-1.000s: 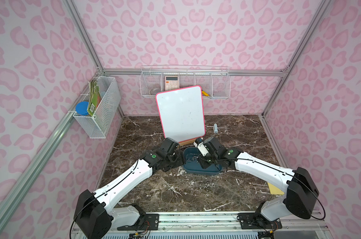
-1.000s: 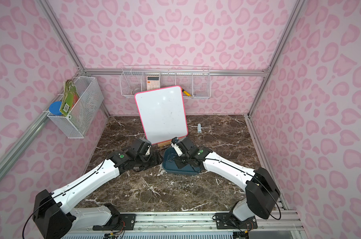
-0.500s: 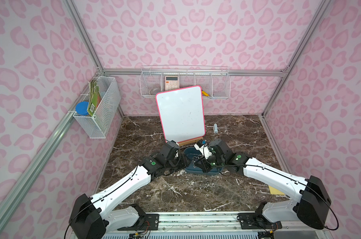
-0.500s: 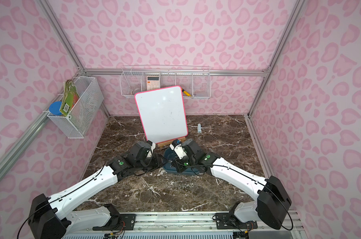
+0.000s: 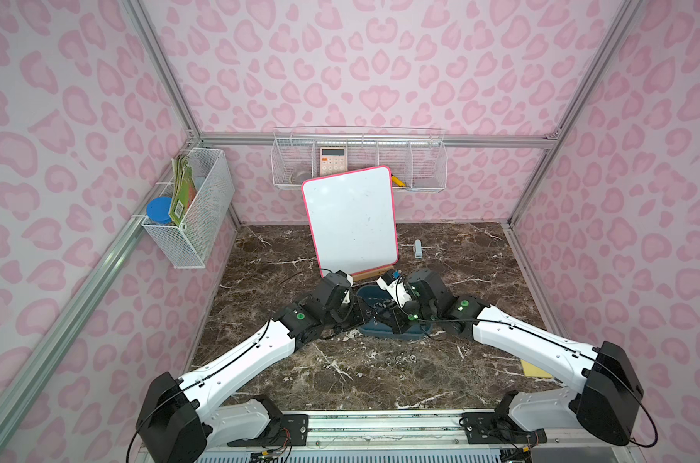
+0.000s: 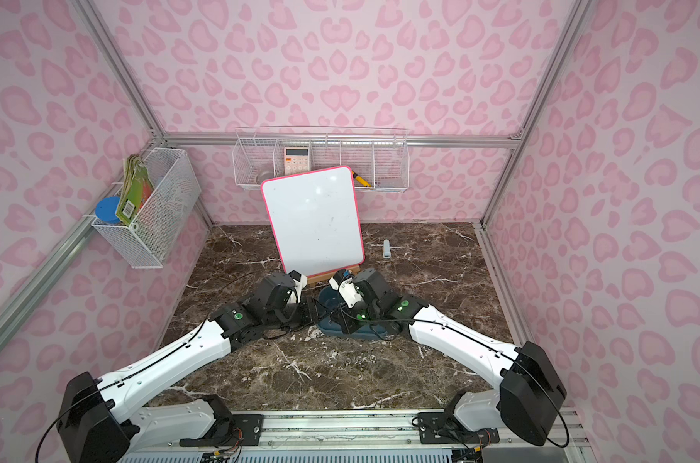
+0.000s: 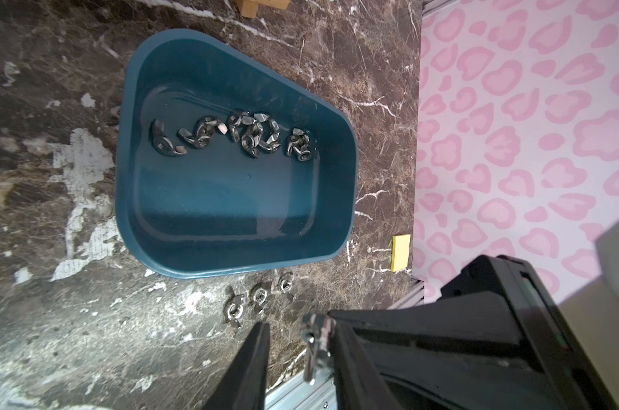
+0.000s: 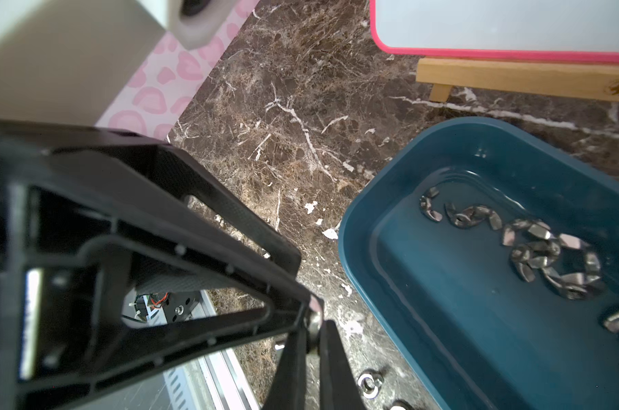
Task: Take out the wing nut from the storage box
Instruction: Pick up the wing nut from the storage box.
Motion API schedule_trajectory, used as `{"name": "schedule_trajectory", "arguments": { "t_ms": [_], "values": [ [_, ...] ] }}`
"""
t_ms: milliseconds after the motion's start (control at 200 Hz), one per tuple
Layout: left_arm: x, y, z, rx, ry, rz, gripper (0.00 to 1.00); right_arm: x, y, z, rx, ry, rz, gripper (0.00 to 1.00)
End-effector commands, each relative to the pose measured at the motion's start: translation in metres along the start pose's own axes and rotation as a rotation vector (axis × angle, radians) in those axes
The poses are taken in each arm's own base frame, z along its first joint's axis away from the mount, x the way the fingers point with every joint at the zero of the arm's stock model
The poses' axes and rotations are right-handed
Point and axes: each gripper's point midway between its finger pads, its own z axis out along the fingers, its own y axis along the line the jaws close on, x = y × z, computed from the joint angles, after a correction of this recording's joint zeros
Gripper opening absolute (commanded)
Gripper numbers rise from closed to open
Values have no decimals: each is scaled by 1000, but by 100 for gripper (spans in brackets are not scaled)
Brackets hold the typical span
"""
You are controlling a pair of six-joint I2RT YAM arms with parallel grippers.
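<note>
Your right gripper [image 8: 316, 324] has its fingers pressed together on a small silver metal wing nut [image 8: 313, 317], seemingly just outside the shallow dark-teal plastic storage box [image 8: 513, 149]. Your left gripper [image 7: 297, 321] is part-spread w/ no nut in its grip. In the box lie other nuts [image 7: 251, 136]; three loose nuts [image 7: 258, 296] sit on the brown marble tabletop [image 7: 88, 337] beside it. Risk: if your right gripper opens now, its nut may drop & roll.

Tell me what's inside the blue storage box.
Wing nuts lie in a row toward one side of the storage box; its remaining floor is bare. In both top views arms hide most.
</note>
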Motion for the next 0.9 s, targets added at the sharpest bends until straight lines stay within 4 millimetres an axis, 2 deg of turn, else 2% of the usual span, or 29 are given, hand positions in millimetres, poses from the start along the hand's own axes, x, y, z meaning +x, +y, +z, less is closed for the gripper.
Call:
{"name": "schedule_trajectory", "arguments": {
  "t_ms": [0, 175, 235, 300, 370, 480, 545, 635, 710, 895],
  "values": [
    [-1, -8, 1, 31, 6, 24, 32, -6, 6, 0, -31, -23, -5, 2],
    [-2, -8, 4, 20, 12, 26, 7, -6, 3, -1, -31, -25, 2, 2],
    [-3, -7, 4, 10, 11, 24, 2, -6, 1, -1, -26, -25, 4, 7],
    [-2, -3, 4, -9, 12, 19, 1, -5, -3, -2, -19, -27, 16, 19],
    [0, 7, 4, -62, 23, 14, 1, -3, -10, -3, -4, -29, 35, 39],
    [4, 18, 4, -118, 40, 15, 0, 2, -27, -8, 38, -36, 72, 50],
    [9, 30, 4, -179, 58, 17, 0, 6, -43, -13, 85, -46, 107, 60],
    [21, 53, 7, -322, 111, 32, 0, 14, -65, -22, 142, -62, 159, 66],
    [34, 64, 13, -425, 163, 75, 0, 20, -80, -28, 177, -79, 197, 72],
    [66, 69, 41, -539, 277, 160, 0, 29, -102, -38, 252, -102, 247, 83]
  ]
}}
